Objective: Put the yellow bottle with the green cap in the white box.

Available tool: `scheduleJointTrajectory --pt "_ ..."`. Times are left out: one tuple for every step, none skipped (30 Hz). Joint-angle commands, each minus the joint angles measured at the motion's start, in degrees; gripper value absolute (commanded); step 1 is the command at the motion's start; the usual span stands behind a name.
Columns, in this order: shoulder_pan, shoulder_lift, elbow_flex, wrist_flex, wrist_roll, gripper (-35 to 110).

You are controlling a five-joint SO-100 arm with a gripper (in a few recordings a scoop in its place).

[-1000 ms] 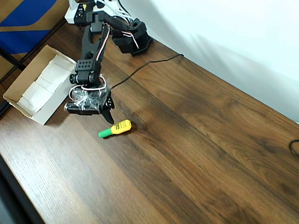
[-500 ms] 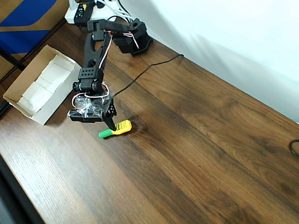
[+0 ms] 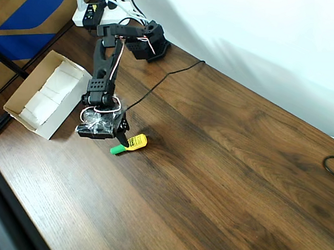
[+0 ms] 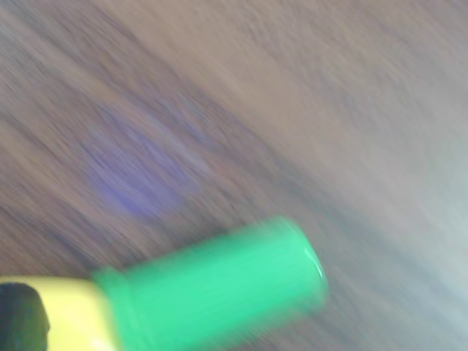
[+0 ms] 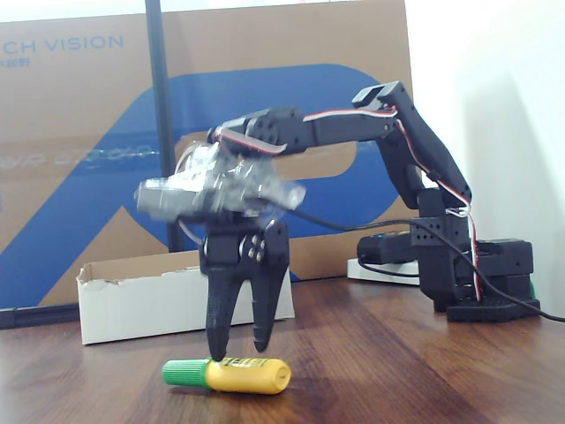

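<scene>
**Over the bottle, fingers apart**

On the wooden table (image 5: pixel 380 371), nearest the fixed camera: yellow bottle with the green cap (image 5: pixel 227 374), lying on its side, cap pointing left in that view, dark print along the yellow body. Directly above it: black gripper (image 5: pixel 237 349), pointing straight down, two fingers spread with a clear gap between them, tips at the bottle's top edge near the junction of cap and body; contact not certain. Seen from overhead: same bottle (image 3: pixel 128 143) lying slantwise, cap toward lower left, gripper (image 3: pixel 122 138) at its upper edge. From the wrist camera: blurred close-up of the bottle (image 4: pixel 212 292), green cap large across the lower frame, yellow body at bottom left, wood grain smeared behind.

Behind the bottle in the fixed view, resting on the table: white box (image 5: pixel 132 305), open-topped, tan rim. From overhead: box (image 3: pixel 42 128) well left of the bottle, near the table's edge, white folded padding inside, not touching the bottle. Farther back: arm base (image 5: pixel 481 265) at the right, a black cable (image 3: pixel 163 75) trailing across the wood, and a brown-and-blue cardboard sheet (image 5: pixel 79 132) standing behind everything.
</scene>
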Motion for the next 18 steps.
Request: scheduleJointTrajectory --pt "0.1 2.7 0.3 0.2 -1.0 26" --pt "0.2 2.7 0.6 0.2 -1.1 26" --pt "0.2 2.8 1.1 0.2 -1.1 26" --pt "0.2 2.9 1.6 0.2 -1.1 26" --pt "0.2 3.1 2.0 0.2 -1.2 26" --pt "0.1 3.1 2.2 0.2 -1.2 26" --pt "-0.1 3.1 2.5 0.2 -1.2 26" --pt "-0.4 3.1 2.7 0.2 -1.1 26" --pt "-0.6 3.1 3.0 0.2 -1.1 26" --pt "-0.7 3.3 3.3 0.2 -1.1 25" --pt "-0.7 3.4 3.5 0.2 -1.1 24" --pt "-0.7 3.7 4.0 0.2 -1.1 23" --pt "-0.7 3.9 4.4 0.2 -1.3 23" --pt "-0.6 4.1 4.8 0.2 -1.4 23" --pt "-0.6 4.2 5.2 0.2 -1.6 22" --pt "-0.6 4.3 5.6 0.2 -1.8 22" --pt "-0.7 4.4 6.0 0.2 -2.0 21" --pt "-0.8 4.6 6.4 0.0 -2.2 20"
